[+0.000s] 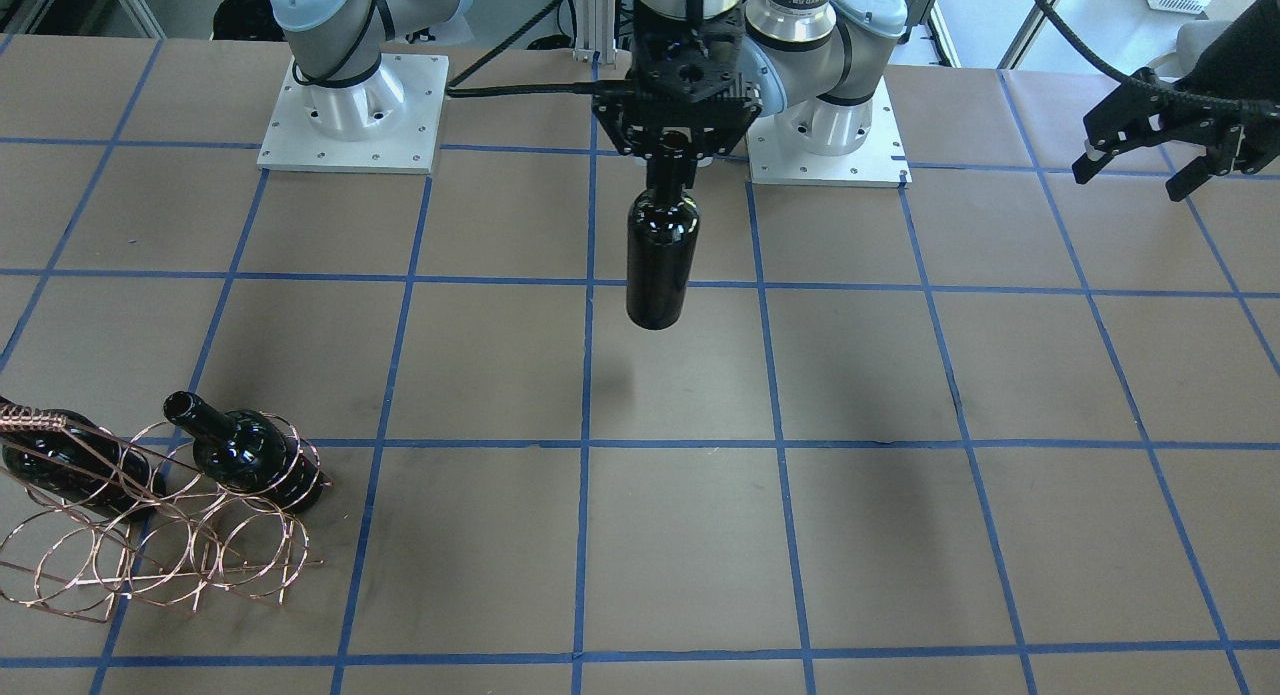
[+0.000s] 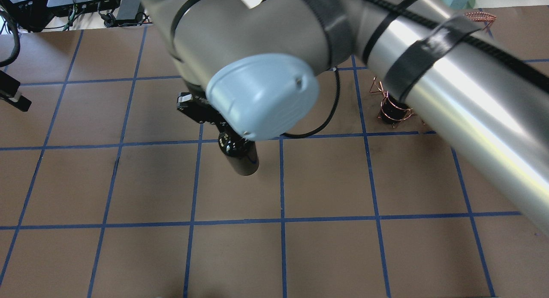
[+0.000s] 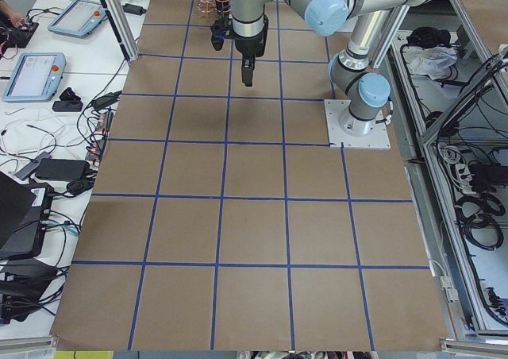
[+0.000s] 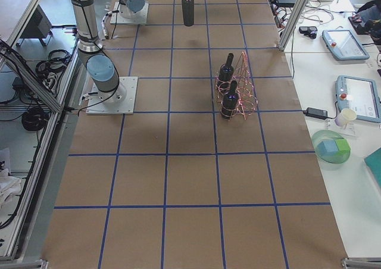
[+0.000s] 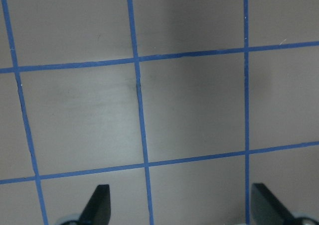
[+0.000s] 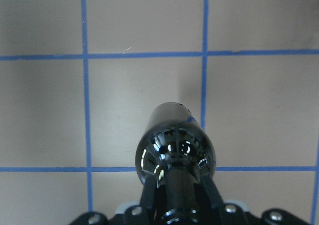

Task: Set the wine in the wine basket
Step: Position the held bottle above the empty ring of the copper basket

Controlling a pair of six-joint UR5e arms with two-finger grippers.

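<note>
Brown paper marked off in blue tape squares covers the table (image 1: 900, 375). The right gripper (image 6: 174, 197) has its fingers (image 6: 147, 197) clamped on either side of the narrow neck of a dark glass bottle (image 1: 657, 265), close under the lip. From that grip the bottle hangs straight down, neck up. Its base is clear of the table, and a faint shadow lies on the paper beneath.

Well away from those fingers, farther out from the robot and off to its right side, the copper wire basket (image 1: 180, 545) sits on the table. A second bottle (image 1: 255, 455) lies slanted in the basket's loops with its neck tilted upward. A third bottle (image 1: 60, 465) lies just beside it, under the coiled handle (image 1: 35, 420).

On the opposite side of the held bottle, well apart from it, the left gripper (image 1: 1132, 180) hangs above the table. Its fingers are spread wide, and its wrist view shows two dark fingertips (image 5: 99, 205) over bare paper and tape lines.
</note>
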